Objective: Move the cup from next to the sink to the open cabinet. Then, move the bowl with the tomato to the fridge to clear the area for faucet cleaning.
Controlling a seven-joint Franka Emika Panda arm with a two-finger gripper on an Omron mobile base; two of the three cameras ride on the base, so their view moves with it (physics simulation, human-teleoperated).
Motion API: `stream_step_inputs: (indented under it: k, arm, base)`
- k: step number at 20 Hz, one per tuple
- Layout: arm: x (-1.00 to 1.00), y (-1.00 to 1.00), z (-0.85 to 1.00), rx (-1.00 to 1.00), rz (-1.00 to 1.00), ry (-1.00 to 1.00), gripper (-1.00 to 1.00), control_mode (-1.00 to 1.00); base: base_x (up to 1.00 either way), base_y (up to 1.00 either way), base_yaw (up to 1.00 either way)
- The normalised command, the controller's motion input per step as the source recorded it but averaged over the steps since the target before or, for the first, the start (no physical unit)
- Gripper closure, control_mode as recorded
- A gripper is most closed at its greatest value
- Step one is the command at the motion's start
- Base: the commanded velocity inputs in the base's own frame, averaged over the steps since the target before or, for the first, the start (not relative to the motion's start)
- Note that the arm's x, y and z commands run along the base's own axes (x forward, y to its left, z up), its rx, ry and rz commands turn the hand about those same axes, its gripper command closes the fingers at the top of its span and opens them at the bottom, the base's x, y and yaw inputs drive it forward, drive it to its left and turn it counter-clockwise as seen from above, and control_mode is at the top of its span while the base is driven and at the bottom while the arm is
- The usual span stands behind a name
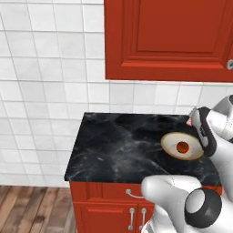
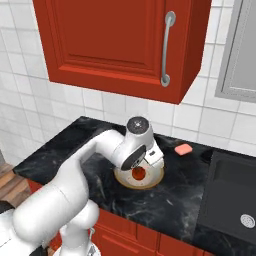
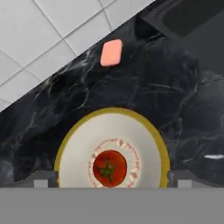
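Note:
The cream bowl (image 3: 78, 144) with a tan rim sits on the black counter, and the red tomato (image 3: 109, 168) lies in its middle. My gripper (image 3: 111, 180) hangs open right above the bowl, one fingertip at each side of the rim and nothing between them. From the right base view the hand covers the bowl's (image 2: 150, 182) far side, with the tomato (image 2: 138, 173) showing below the gripper (image 2: 144, 165). The left base view has the bowl (image 1: 170, 143) and tomato (image 1: 182, 146) at the counter's right end. One basin of the black sink (image 2: 235, 195) lies to the right. The cup, the fridge and the faucet are out of view.
A pink-orange sponge (image 2: 183, 149) lies by the tiled wall behind the bowl, toward the sink. Overhead hangs a red wall cabinet (image 2: 115, 40) with a curved silver handle (image 2: 167, 50), its door looking shut. A grey cabinet (image 2: 240, 50) is at the upper right. The counter ends at the left (image 1: 75, 154).

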Motion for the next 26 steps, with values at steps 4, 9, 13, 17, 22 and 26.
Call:
stream_step_inputs:
  k: [4, 9, 13, 17, 22, 26]
  arm:
    - [0.00, -0.48, -0.88, 0.41, 0.45, 0.35, -1.00, -1.00]
    - [0.00, -0.12, -0.50, 0.19, 0.25, 0.22, -1.00, -1.00]
    - [0.00, 0.09, -0.39, 0.00, 0.01, 0.13, -1.00, -1.00]
    - [0.00, 0.23, -0.65, 0.00, 0.00, 0.16, -1.00, -1.00]
    - [0.00, 0.20, -0.59, 0.00, 0.00, 0.10, -1.00, -1.00]
    - [0.00, 0.05, -0.18, 0.00, 0.00, 0.00, -1.00, -1.00]
  base:
    - [0.00, 0.00, 0.00]
    - [0.00, 0.00, 0.00]
    - [0.00, 0.00, 0.00]
    - [0.00, 0.00, 0.00]
    - [0.00, 0.00, 0.00]
    - [0.00, 0.00, 0.00]
